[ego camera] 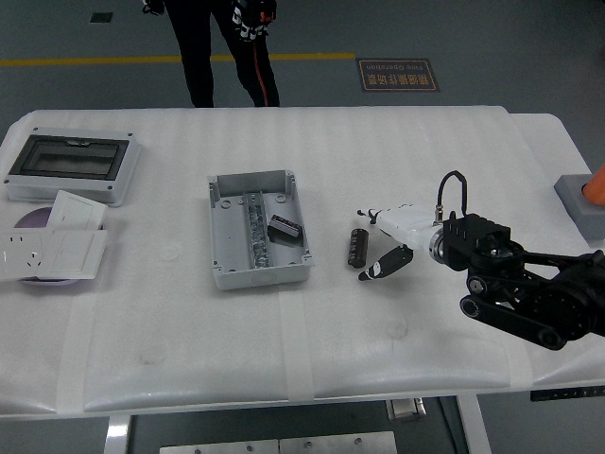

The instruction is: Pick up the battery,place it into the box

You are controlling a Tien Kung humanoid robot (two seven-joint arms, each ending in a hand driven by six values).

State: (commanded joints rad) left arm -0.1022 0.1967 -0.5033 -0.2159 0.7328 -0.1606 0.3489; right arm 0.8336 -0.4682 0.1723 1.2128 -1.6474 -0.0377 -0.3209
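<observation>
The battery (358, 248) looked small, stiff and smooth; the right robot hand (389, 248), fingers spread and empty, should pinch its middle.

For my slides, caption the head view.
Right hand reaches toward the battery lying beside the open grey box on the white table.

My right arm (529, 293) is matte black with blocky, linked segments, and a thin black cable (452, 189) loops above the wrist. The right hand (397, 236) has a white palm shell and black-tipped fingers (378, 270).
</observation>
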